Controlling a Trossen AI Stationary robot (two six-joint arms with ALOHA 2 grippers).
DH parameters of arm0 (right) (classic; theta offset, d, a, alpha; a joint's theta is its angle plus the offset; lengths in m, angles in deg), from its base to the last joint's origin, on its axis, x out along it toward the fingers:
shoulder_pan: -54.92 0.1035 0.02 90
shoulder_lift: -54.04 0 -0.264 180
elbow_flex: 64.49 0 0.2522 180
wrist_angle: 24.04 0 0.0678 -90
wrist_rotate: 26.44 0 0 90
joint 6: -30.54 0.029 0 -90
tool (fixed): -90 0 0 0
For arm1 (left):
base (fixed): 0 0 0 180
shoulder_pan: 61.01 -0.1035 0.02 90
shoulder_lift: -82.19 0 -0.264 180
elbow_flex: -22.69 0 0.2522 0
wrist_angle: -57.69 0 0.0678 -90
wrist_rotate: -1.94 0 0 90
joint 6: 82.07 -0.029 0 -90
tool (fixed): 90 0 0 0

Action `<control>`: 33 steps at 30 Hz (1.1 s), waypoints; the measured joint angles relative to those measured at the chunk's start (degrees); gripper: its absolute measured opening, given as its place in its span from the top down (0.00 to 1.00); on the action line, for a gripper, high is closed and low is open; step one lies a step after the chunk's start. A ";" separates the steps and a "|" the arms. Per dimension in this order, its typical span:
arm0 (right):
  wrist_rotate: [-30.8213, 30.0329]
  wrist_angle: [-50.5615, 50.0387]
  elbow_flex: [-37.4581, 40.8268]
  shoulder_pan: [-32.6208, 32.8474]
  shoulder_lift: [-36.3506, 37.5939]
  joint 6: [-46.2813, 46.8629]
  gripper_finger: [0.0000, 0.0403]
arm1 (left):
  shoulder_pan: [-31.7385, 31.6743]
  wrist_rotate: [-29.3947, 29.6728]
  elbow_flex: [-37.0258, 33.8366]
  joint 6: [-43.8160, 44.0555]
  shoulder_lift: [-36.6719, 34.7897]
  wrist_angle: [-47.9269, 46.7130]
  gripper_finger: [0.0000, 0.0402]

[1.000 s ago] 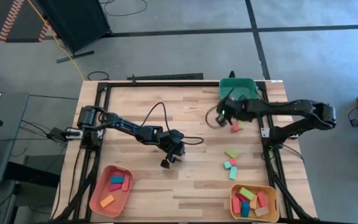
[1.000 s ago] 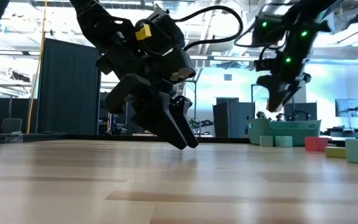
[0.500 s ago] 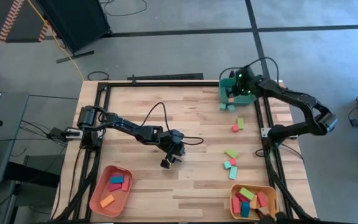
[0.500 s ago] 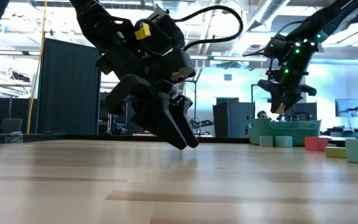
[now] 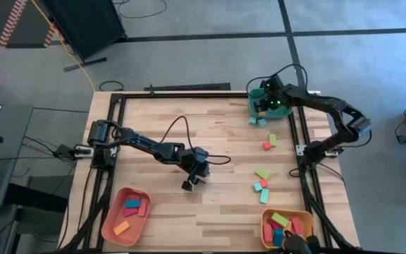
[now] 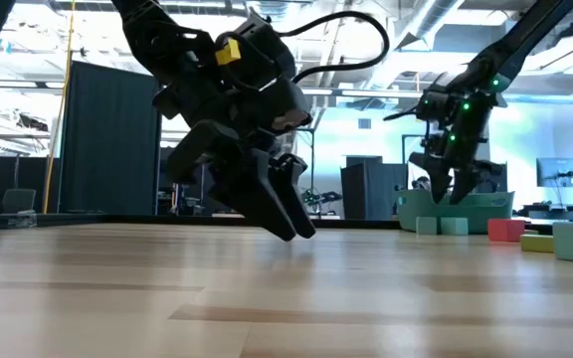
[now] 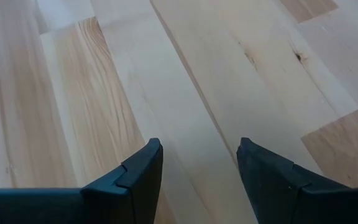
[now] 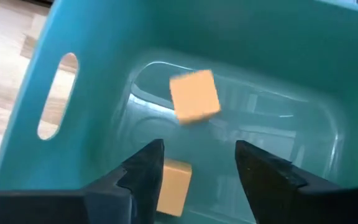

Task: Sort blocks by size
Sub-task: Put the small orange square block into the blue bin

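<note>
Now right gripper, jaws spread, hangs over green tray w/ orange blocks; left gripper spread mid-table.

The wooden surface has three trays on it: a green tray at the far right corner, a salmon tray at the near left corner and a yellow tray at the near right corner. Two teal blocks lie just beside the green tray. A red block touches a green block nearby, and more green, pink and teal blocks lie loose closer to the yellow tray.
</note>
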 joint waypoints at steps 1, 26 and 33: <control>0.00 0.00 -0.02 0.00 0.20 -0.08 0.43 | -0.02 0.00 0.00 0.00 -0.01 -0.31 0.51; -1.24 -29.14 0.00 32.76 17.51 19.48 0.44 | 0.00 0.00 0.00 0.59 -0.02 -0.42 0.51; -6.77 -32.93 0.55 43.43 14.32 30.10 0.44 | 0.06 0.00 0.00 0.55 -0.01 -0.42 0.51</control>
